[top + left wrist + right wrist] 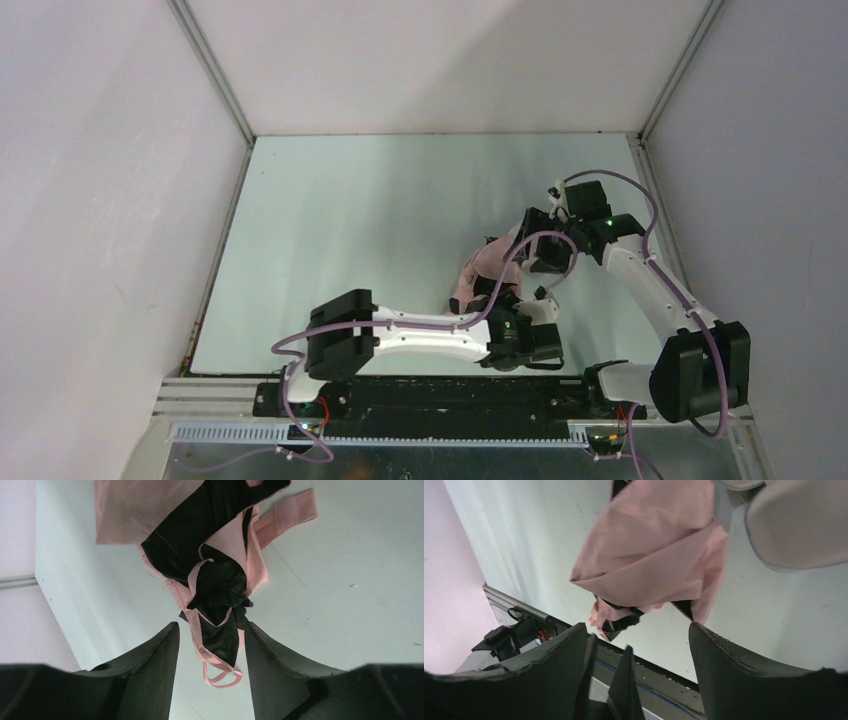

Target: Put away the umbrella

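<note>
Two left fingers [150,670] spread, umbrella [220,605] end below them

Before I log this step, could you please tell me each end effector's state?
Left end effector: open, empty, above the umbrella fabric.
Right end effector: open, empty.

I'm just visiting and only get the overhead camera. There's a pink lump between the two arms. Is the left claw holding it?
Observer: No. The left wrist view shows the left gripper open, with the narrow end of the umbrella lying on the table below its fingers.
Operator: An umbrella? It looks all pink to me.
Observer: Up close its folds show a black lining, and a pink strap loop trails from the narrow end.
Operator: Is anything hiding under the right arm?
Observer: Yes. The right wrist view shows a pale grey case beside the pink fabric.
</note>
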Robot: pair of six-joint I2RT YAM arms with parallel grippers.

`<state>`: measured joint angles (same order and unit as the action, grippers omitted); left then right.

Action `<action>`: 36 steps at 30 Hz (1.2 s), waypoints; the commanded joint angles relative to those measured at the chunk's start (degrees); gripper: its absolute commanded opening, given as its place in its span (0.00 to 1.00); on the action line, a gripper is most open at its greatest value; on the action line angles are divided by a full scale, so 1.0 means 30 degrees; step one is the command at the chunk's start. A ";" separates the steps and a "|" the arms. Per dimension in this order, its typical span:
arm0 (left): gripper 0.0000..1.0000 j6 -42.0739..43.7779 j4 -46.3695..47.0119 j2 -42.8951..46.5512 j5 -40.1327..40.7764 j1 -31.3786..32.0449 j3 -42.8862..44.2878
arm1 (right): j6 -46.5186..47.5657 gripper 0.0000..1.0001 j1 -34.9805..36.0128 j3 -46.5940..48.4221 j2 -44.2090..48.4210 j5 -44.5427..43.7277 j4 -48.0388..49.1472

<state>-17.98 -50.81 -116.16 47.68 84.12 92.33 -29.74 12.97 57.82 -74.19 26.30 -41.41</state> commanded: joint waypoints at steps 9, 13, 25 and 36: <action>0.70 -0.1294 0.2370 0.5451 -0.0572 -0.0497 -0.2422 | -0.0355 0.72 -0.1353 -0.3548 0.3556 -0.1692 0.2060; 0.76 -0.2130 0.2921 0.7379 -0.1391 -0.0943 -0.3621 | -0.1214 0.71 -0.2198 -0.5000 0.5564 -0.2240 0.2207; 0.77 -0.2318 0.6234 0.9722 -0.7394 -0.7371 -0.6025 | -0.5322 0.67 -0.3655 -1.2475 1.0133 0.1815 0.5354; 0.80 -0.2840 0.7943 0.7347 -1.2745 -0.9645 -0.4465 | -1.3058 0.65 -0.0474 -1.6107 0.7486 0.1101 1.2064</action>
<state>-24.51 -31.09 -91.26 16.95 56.10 75.50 -58.94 8.10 10.15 -49.23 32.62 -13.74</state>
